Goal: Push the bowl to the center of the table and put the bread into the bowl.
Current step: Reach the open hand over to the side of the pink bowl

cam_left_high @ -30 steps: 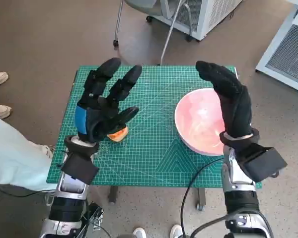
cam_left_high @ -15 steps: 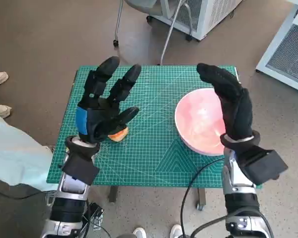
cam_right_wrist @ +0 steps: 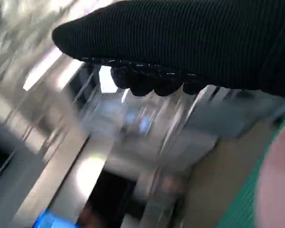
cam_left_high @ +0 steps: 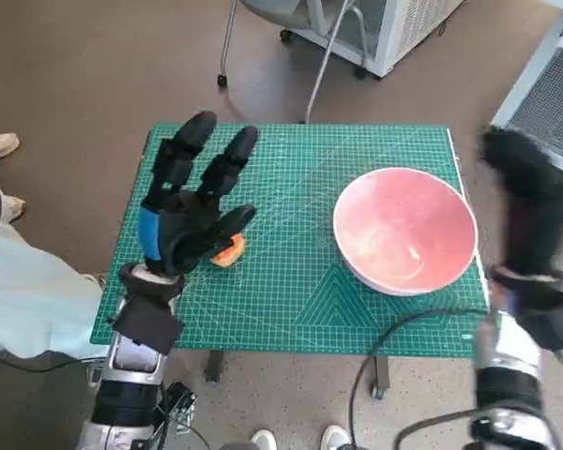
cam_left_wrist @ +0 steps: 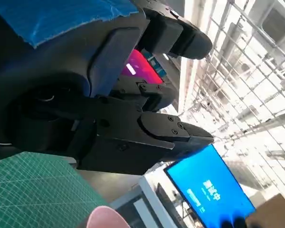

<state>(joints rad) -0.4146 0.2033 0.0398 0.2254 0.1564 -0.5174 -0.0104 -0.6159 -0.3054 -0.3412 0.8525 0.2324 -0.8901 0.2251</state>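
The pink bowl (cam_left_high: 405, 230) sits off-centre; right hand (cam_left_high: 530, 211) moves away from it, grip unclear; left hand (cam_left_high: 190, 211), fingers spread, hovers over the bread (cam_left_high: 228, 251).

A broad strip of the green gridded cutting mat (cam_left_high: 296, 272) on the table lay bare between the small orange piece of bread (cam_left_high: 230, 251) on the left and the wide pink bowl (cam_left_high: 403, 228) on the right. The bowl's right rim sat close to the table's right edge, where the gloved right hand (cam_left_high: 525, 202) hung blurred beyond the edge. The blue-taped left hand (cam_left_high: 190, 216) hovered over the bread, fingers (cam_left_high: 227, 161) spread, covering part of it. A metal chair leg (cam_left_high: 321, 58) stood beyond the far edge.
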